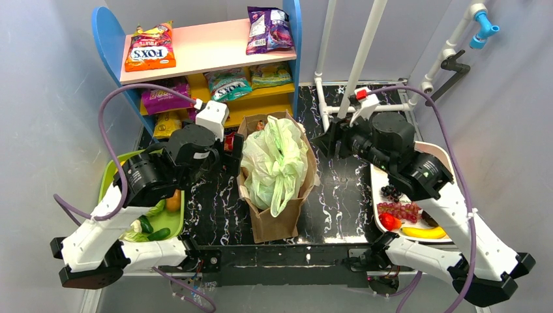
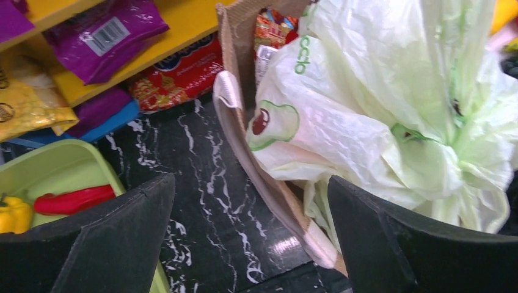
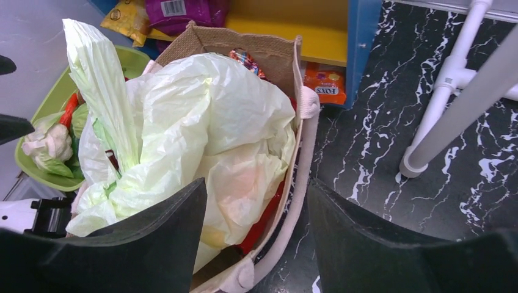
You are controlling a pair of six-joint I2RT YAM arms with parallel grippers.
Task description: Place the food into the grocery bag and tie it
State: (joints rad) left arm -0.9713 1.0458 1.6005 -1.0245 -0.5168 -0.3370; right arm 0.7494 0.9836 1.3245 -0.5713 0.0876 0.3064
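Your left gripper (image 2: 250, 201) and right gripper (image 3: 256, 189) both stand with jaws apart, gripping nothing. In the top view the grocery bag (image 1: 277, 163) sits between them, at 3 o'clock from the left one and 9 o'clock from the right, near each but touching neither. It rests inside the upright brown paper bag (image 1: 277, 225) at the middle of the table (image 1: 339, 195). You'll see thin, crinkly, translucent pale-green plastic with an avocado print, bunched tight near its top. One loose strip drapes toward 6 o'clock over the paper bag's front.
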